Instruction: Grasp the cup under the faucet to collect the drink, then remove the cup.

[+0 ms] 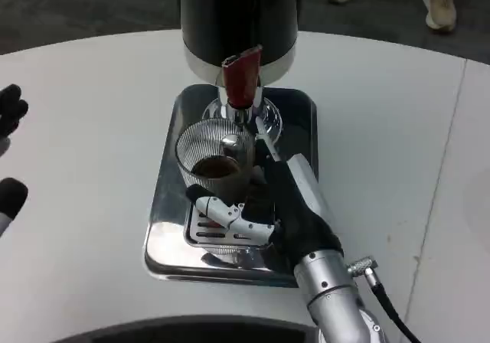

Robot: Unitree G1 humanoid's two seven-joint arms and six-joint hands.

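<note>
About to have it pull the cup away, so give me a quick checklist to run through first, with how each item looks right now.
1. Right hand grips the cup: ok, fingers wrap its lower wall.
2. Drink in cup: ok, dark liquid visible.
3. Faucet stopped flowing: cannot tell.
4. Cup upright above the drip tray: ok.
5. Left hand out of the path: ok, at the far left edge of the table.
6. Faucet clearance: not ok for a straight lift, the spout overhangs the rim; slide out first.
</note>
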